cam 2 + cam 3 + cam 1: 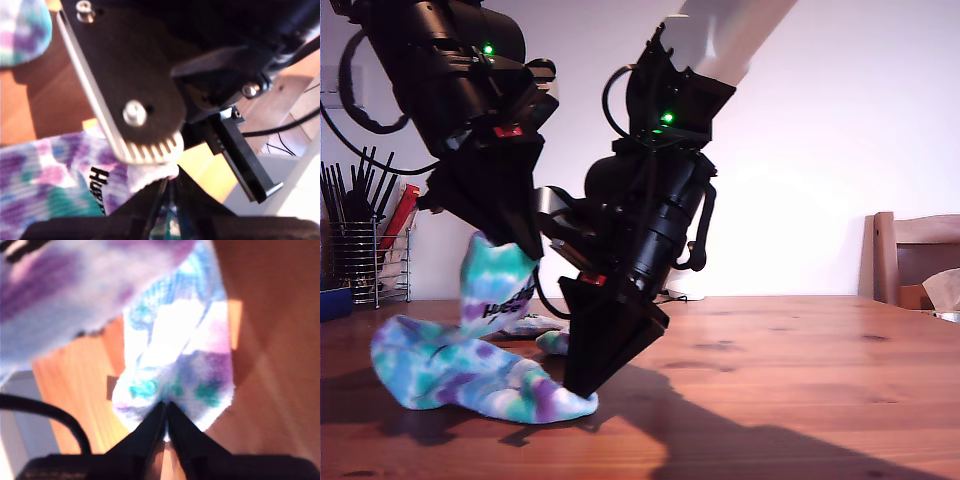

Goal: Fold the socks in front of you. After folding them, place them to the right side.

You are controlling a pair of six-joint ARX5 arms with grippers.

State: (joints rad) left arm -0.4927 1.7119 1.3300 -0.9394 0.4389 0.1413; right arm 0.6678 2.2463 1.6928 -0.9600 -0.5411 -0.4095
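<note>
So the socks (pixel 470 370) are those white tie-dye ones, all teal, purple and green blotches, soft ribbed knit, with black lettering at the cuff. In my first wrist view I can only read "Hu" before the rest disappears under the jaws. They're sitting on the wooden table (pixel 800 390) toward the exterior view's left. One end is pulled up off the wood in a peak, with the lettered cuff hanging there, and the rest trails down in a lumpy curve across the tabletop. A bit more tie-dye fabric lies flat on the table just behind.

My first gripper (pixel 169 182) has its jaws pressed together on the cuff (pixel 150 175) edge, right next to the lettering. It's the one holding the raised end up in the exterior view.

My second gripper (pixel 166 416) is pinched shut on the edge of a sock too, at a white patch with teal and purple spots, down low by the table. The view is pretty blurry and blown out by sunlight, though.

There's a wire utensil rack (pixel 365 255) at the exterior view's left edge and a wooden chair (pixel 910 260) at its right.
</note>
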